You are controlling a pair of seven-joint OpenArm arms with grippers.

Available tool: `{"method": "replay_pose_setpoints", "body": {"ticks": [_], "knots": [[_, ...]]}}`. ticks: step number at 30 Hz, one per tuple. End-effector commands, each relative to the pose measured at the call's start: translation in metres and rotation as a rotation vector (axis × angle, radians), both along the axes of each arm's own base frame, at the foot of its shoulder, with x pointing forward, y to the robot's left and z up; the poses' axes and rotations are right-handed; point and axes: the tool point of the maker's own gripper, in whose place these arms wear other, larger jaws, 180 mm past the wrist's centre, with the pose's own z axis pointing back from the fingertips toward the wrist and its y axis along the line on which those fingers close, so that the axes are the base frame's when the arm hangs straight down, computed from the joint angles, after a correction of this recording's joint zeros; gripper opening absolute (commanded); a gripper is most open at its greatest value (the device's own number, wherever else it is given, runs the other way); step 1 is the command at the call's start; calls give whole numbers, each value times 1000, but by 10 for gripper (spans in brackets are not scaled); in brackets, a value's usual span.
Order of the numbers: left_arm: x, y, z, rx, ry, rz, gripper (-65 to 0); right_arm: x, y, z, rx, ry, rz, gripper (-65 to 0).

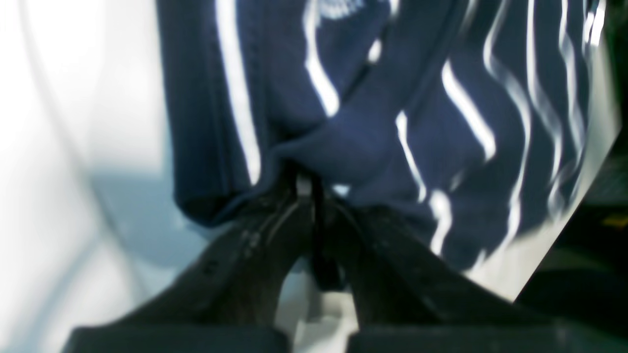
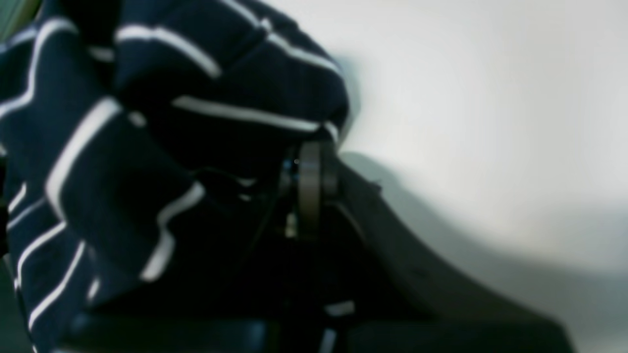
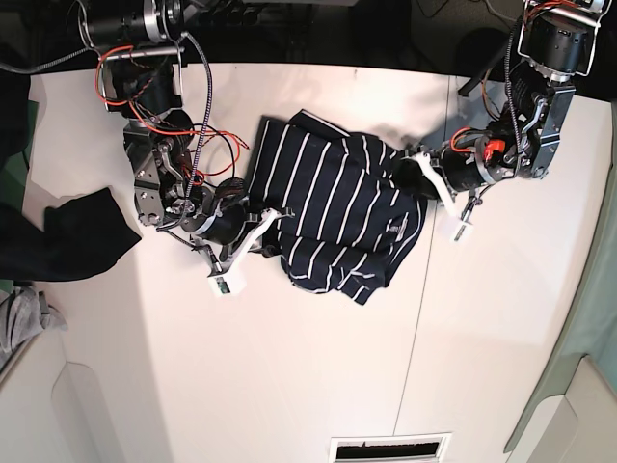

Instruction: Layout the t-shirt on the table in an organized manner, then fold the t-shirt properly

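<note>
The navy, white-striped t-shirt lies bunched and wrinkled in the middle of the white table. My left gripper is at the shirt's right edge in the base view. The left wrist view shows this gripper shut on a fold of the t-shirt. At the shirt's opposite edge sits my right gripper. Seen from its wrist, the right gripper is pinched on the hem of the t-shirt, which drapes over one finger.
A plain dark cloth lies at the table's left edge, with a small grey cloth below it. A thin dark seam runs down the tabletop right of the shirt. Dark clutter lines the table's far edge.
</note>
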Motion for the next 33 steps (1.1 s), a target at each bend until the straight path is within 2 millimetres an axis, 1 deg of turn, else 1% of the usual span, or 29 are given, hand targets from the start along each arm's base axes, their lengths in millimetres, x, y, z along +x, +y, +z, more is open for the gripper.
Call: {"method": "replay_pose_setpoints", "body": {"ticks": [1, 4, 8, 12, 14, 16, 18, 20, 24, 26, 28, 30, 33], "knots": [[14, 5, 4, 28, -11, 2, -640, 7, 5, 11, 13, -28, 17, -650], [34, 5, 10, 36, -34, 7, -640, -1, 5, 8, 16, -19, 17, -650], [56, 11, 20, 75, -84, 6, -640, -16, 5, 6, 16, -19, 17, -650], [78, 17, 30, 71, -116, 33, -640, -28, 8, 12, 63, -26, -4, -650], [87, 19, 35, 72, -127, 40, -640, -29, 7, 16, 67, -40, -6, -650], [92, 20, 43, 66, -149, 16, -639, -28, 5, 21, 57, -53, -2, -650], [93, 17, 57, 37, -185, -34, -639, -23, 0, 30, 40, -76, 4, -650], [94, 23, 70, 26, -188, -41, -639, -19, -7, 40, 12, -98, 15, -650], [85, 39, 93, 59, -215, -88, -639, -19, -27, 54, -52, -95, 51, -650], [73, 47, 98, 106, -226, -124, -639, -22, -39, 58, -61, -86, 59, -650], [54, 56, 96, 158, -208, -169, -639, -29, -51, 59, -60, -75, 60, -650], [31, 64, 90, 200, -182, -211, -639, -40, -61, 56, -65, -62, 60, -650], [-4, 72, 83, 235, -148, -249, -639, -63, -73, 48, -79, -38, 66, -650]]}}
